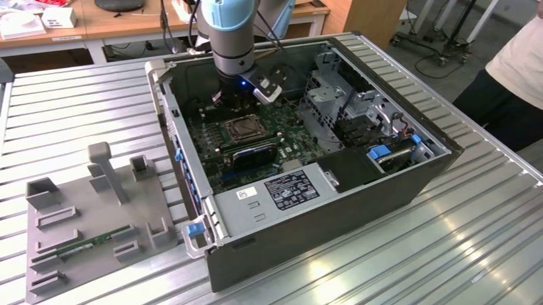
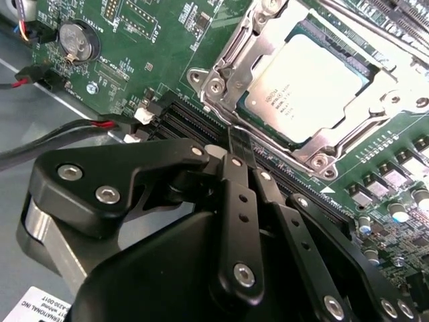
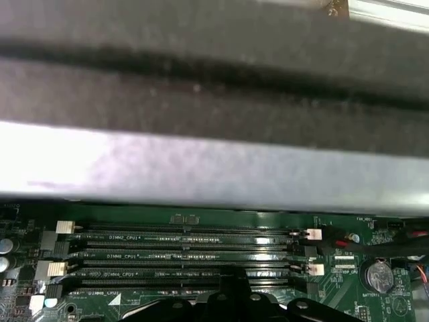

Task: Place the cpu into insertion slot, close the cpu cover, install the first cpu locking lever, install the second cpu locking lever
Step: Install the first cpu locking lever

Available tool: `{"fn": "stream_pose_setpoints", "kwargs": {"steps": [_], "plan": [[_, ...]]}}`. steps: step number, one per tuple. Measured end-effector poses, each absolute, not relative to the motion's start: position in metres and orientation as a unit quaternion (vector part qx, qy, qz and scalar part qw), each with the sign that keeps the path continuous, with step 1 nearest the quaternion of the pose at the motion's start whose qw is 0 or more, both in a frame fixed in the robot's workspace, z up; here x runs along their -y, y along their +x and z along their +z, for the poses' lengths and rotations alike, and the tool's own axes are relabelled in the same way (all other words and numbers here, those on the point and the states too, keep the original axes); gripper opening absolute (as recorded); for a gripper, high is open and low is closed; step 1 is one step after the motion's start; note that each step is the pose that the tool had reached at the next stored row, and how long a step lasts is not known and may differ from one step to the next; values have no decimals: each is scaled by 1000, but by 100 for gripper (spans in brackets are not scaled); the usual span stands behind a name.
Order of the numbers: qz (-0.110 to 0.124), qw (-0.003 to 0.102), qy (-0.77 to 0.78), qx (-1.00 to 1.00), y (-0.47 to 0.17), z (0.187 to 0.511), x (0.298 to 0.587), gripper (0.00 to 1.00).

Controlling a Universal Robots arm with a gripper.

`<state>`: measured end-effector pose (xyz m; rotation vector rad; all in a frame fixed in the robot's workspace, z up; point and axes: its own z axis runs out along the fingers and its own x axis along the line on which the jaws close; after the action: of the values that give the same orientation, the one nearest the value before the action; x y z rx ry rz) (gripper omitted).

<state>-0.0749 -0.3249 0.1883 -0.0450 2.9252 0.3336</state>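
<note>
The square silvery-grey cpu (image 2: 310, 79) is seen seated in the metal-rimmed insertion slot (image 2: 236, 57), its silver frame cover (image 2: 348, 134) apparently lowered. The black end effector (image 2: 239, 144), fingers together and empty, is poised at the slot's 7 o'clock; lever work is judged pending, demanding precise hooking.

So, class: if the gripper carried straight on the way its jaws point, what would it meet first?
Most likely the long black memory slots just ahead of the gripper, beside the cpu cover closed over the cpu. Depth is unclear, so this is a judgement.
</note>
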Motion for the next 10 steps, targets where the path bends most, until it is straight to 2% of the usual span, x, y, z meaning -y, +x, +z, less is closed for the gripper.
{"fn": "stream_pose_setpoints", "kwargs": {"steps": [10], "plan": [[115, 100, -15, -988, -74, 193, 323, 11]]}}
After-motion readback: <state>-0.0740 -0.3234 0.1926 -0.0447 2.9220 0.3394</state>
